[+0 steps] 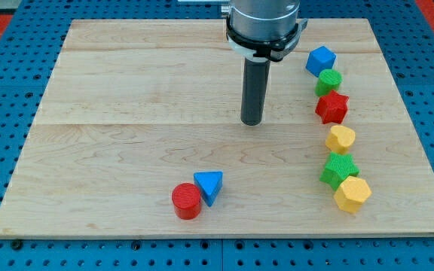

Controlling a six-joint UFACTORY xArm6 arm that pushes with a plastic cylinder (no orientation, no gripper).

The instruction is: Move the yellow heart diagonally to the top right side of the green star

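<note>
Tip (252,122) down on bare table (126,113), a little right of centre, upper half of the view. No fingers on this rod, nothing held, nothing touched. Dark rod upright below a grey collar at the view's top.

Blocks in a rough column down the view's right side, all well to the right of the tip:
- blue cube (321,59) at the top of the column
- green cylinder (328,80) just below, touching the cube
- red star (331,108) next down, touching or nearly touching the cylinder
- yellow heart (340,139) below the red star, close to it, a narrow gap between
- green star (339,170) below the heart, close under it
- yellow hexagon (352,195) lowest, pressed against the green star's lower right

Yellow heart thus directly above the green star, about level with it sideways or slightly to the right, not yet clearly diagonal.

Separate pair near the view's bottom, left of centre: red cylinder (187,201) and blue triangle (209,185), touching, triangle to the upper right of the cylinder. Both well below and left of the tip.

Pale wood table on a blue pegboard.
</note>
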